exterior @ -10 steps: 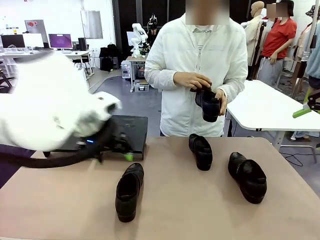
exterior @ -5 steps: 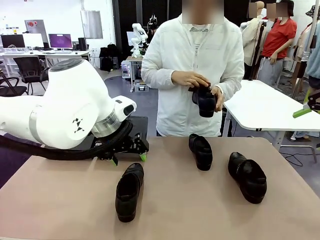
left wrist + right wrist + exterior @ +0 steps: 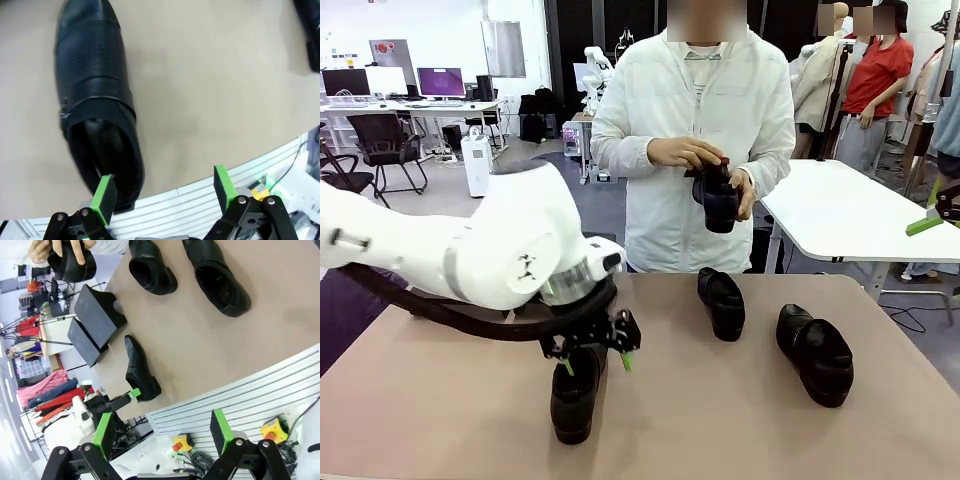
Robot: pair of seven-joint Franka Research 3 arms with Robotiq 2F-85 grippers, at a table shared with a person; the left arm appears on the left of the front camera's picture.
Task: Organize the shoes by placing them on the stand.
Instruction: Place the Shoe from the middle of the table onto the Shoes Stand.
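Observation:
Three glossy black shoes lie on the tan table: one near left (image 3: 574, 398), one in the middle (image 3: 721, 303), one at the right (image 3: 815, 353). The person holds another shoe (image 3: 717, 201) in both hands at chest height. My left gripper (image 3: 595, 362) hangs open just above the near-left shoe's heel end. In the left wrist view that shoe (image 3: 95, 100) lies under one green pad while the left gripper (image 3: 163, 189) spans bare table beside it. My right gripper (image 3: 162, 426) is open and holds nothing, high over the table's near edge. The stand (image 3: 95, 310) sits at the far left.
The person stands at the table's far edge (image 3: 650, 278). A white table (image 3: 850, 215) stands behind at the right. Bare tabletop (image 3: 720, 420) lies between the shoes and along the near side. The left arm's white body (image 3: 500, 250) covers the table's far left.
My left arm has swung from over the stand towards me and down, ending above the near-left shoe. The person has lifted the held shoe slightly. The shoes on the table have not moved.

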